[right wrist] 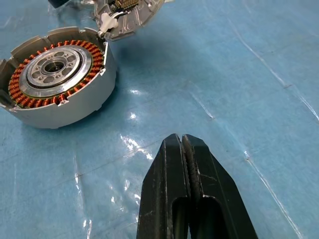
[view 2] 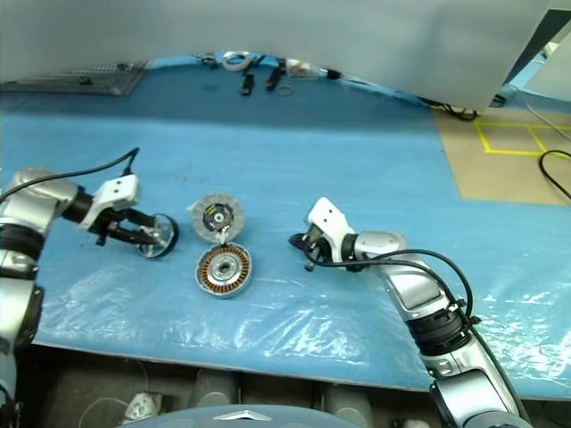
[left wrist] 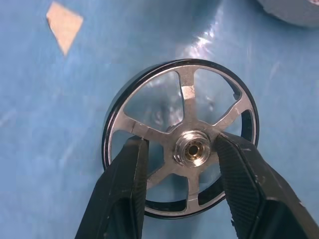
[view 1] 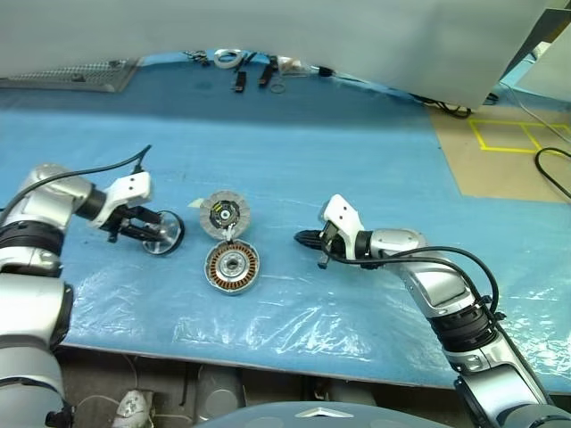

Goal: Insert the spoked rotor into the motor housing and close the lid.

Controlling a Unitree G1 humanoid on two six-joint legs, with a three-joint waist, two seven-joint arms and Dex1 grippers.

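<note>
Just left of the other parts, the black-rimmed silver spoked rotor point(left wrist: 182, 147) hangs tilted above the blue plastic-covered bench point(view 1: 357, 152), hub axis steep, the left hand point(view 1: 153, 230) clamped on its spokes either side of the hub. The silver-grey copper-wound motor housing point(view 1: 232, 268) lies flat, windings up, its radial-marked lid point(view 1: 224, 214) touching just behind. The right hand point(right wrist: 183, 149), fingers pressed together, hovers beside them.

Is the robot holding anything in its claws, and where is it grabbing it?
The left gripper holds the spoked rotor, its fingers poked through the spokes either side of the hub. The right gripper is shut, empty.
</note>
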